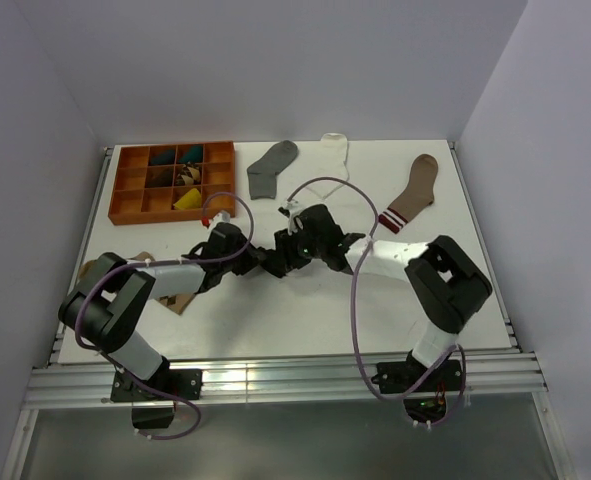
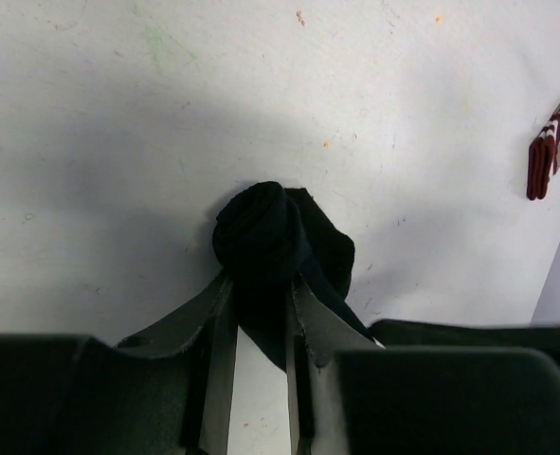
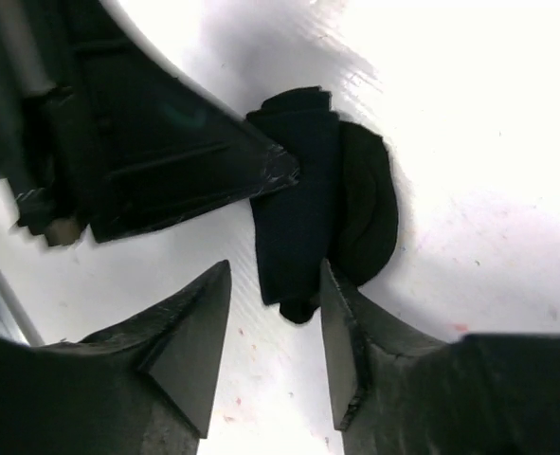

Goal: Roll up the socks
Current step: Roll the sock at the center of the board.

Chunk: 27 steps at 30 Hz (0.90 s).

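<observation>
1. The black sock (image 2: 261, 227) lay near the middle of the tabletop (image 1: 305, 320). One end was wound into a tight coil, and a loose flap of cloth lay flat beside it. By that flap, the roll looked formed but not yet tucked in.
2. The left gripper (image 2: 259, 277) pinched the sock just behind the coil, its fingers close together with cloth between them.
3. The right gripper (image 3: 275, 275) was spread, one finger on each side of the roll's end. The finger on the flap side was touching the fabric or just beside it, and nothing was clamped.
4. The grey sock (image 1: 272, 167) and white sock (image 1: 337, 143) lay flat and unrolled at the far edge, well apart from both arms, so most of the task seemed left to do.
5. Risks from here:
   - If the left gripper let go before the right one closed, the coil would likely spring open, since nothing else held it.
   - If the right gripper closed on the flap alone, it could peel the outer layer off rather than secure the roll.
   - The two grippers were almost touching, so any twist or closing move could knock their fingers together and drag the sock out of the pinch.
   - Pulling the ends apart would stretch the coil loose.
</observation>
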Each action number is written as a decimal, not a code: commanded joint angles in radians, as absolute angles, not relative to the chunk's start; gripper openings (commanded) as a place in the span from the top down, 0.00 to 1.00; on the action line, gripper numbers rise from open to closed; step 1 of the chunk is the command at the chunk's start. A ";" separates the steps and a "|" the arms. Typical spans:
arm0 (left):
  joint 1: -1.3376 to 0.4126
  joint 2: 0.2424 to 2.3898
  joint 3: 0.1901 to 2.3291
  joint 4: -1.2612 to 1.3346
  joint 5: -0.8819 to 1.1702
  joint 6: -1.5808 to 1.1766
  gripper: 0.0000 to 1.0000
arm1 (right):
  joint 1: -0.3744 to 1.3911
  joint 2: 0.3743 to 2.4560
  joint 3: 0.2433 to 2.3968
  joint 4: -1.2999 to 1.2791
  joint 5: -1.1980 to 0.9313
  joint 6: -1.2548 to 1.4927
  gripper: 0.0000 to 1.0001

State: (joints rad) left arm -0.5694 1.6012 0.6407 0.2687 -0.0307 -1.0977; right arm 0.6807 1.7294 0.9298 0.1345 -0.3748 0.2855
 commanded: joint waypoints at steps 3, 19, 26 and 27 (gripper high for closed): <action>-0.572 1.628 0.679 0.150 -0.061 -1.039 1.00 | 0.800 1.591 0.838 0.251 -0.051 0.081 0.47; -0.572 1.637 0.696 0.133 -0.034 -1.028 1.00 | 0.968 1.721 0.861 0.293 0.202 -0.113 0.45; -0.572 1.637 0.696 0.140 -0.021 -1.025 1.00 | 0.982 1.811 0.891 0.269 0.250 -0.110 0.49; -0.572 1.637 0.696 0.143 -0.020 -1.025 1.00 | 0.982 1.819 0.896 0.265 0.253 -0.106 0.52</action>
